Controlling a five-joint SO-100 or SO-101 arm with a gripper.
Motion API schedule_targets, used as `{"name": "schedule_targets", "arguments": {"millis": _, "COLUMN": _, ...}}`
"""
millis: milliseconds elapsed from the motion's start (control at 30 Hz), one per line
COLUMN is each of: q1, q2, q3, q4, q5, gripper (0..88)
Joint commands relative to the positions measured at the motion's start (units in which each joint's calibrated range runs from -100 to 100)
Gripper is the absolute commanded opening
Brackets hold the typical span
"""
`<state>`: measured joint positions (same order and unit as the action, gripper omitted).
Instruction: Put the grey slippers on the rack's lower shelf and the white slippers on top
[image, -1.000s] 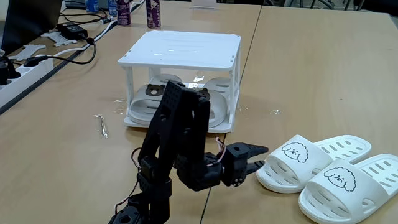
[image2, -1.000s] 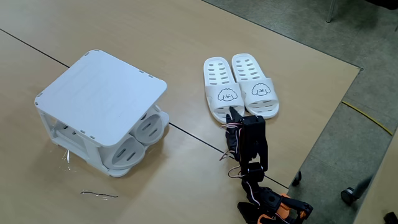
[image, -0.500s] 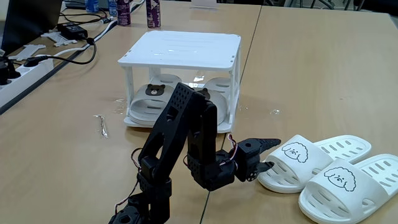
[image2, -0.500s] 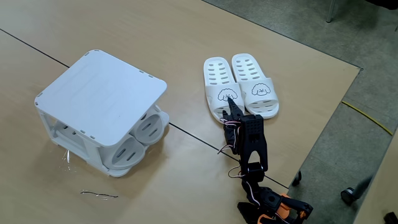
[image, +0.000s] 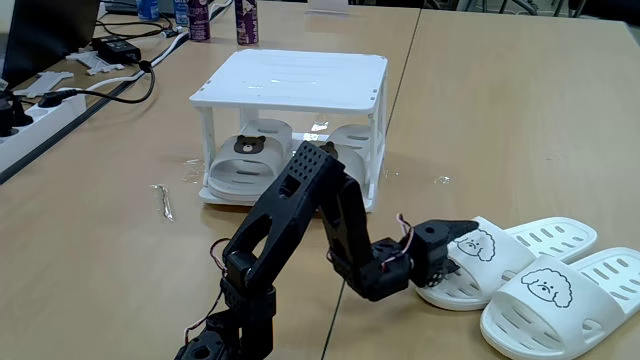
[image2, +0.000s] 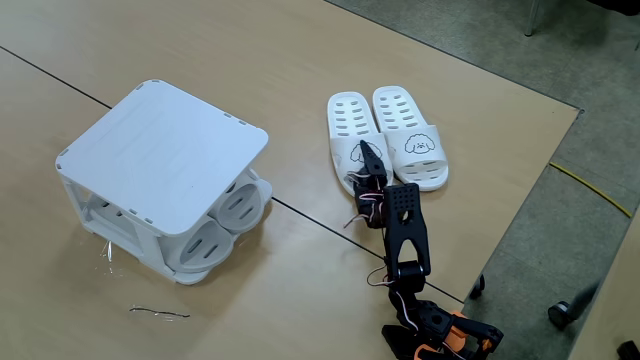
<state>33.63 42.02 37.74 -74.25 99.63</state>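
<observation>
The white rack (image: 300, 75) (image2: 160, 150) stands on the wooden table. Both grey slippers (image: 248, 155) (image2: 240, 205), with bear badges, lie side by side on its lower shelf (image: 228, 195); the top tier is bare. The white slippers (image: 510, 255) (image2: 410, 135), with dog faces, lie as a pair on the table, right of the rack in both fixed views. My black arm stretches low towards them. The gripper (image: 466, 246) (image2: 364, 158) is open, its jaws spread at the toe strap of the white slipper nearest the rack (image2: 350, 125). Whether the fingers touch the strap is unclear.
A power strip with cables (image: 40, 105) and bottles (image: 245, 20) sit at the table's far left. A small bent wire (image: 165, 200) (image2: 160, 312) lies near the rack. The table edge (image2: 520, 200) runs close behind the white slippers, with floor beyond.
The arm has stretched out from near the rack towards the white slippers. The open gripper moved from short of the nearer slipper's toe onto its strap.
</observation>
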Motion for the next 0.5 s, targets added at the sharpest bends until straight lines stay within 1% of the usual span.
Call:
{"name": "schedule_targets", "arguments": {"millis": 0, "q1": 0.5, "q2": 1.4, "q3": -10.4, "q4": 3.3, "q5": 0.4, "gripper": 28.8}}
{"name": "schedule_targets", "arguments": {"millis": 133, "q1": 2.8, "q2": 4.5, "q3": -16.4, "q4": 6.9, "q5": 0.4, "gripper": 28.2}}
{"name": "schedule_targets", "arguments": {"millis": 167, "q1": 3.2, "q2": 4.8, "q3": -17.1, "q4": 7.6, "q5": 0.4, "gripper": 25.6}}
{"name": "schedule_targets", "arguments": {"millis": 200, "q1": 3.4, "q2": 4.8, "q3": -17.5, "q4": 8.4, "q5": 0.4, "gripper": 20.2}}
{"name": "schedule_targets", "arguments": {"millis": 267, "q1": 3.3, "q2": 4.3, "q3": -17.7, "q4": 9.6, "q5": 0.4, "gripper": 5.7}}
{"name": "schedule_targets", "arguments": {"millis": 300, "q1": 3.1, "q2": 4.1, "q3": -17.7, "q4": 9.6, "q5": 0.4, "gripper": 0.2}}
{"name": "schedule_targets", "arguments": {"millis": 333, "q1": 2.9, "q2": 4.0, "q3": -17.8, "q4": 9.6, "q5": 0.4, "gripper": 1.5}}
{"name": "schedule_targets", "arguments": {"millis": 467, "q1": 1.8, "q2": -2.1, "q3": -18.3, "q4": 11.3, "q5": 0.4, "gripper": 0.7}}
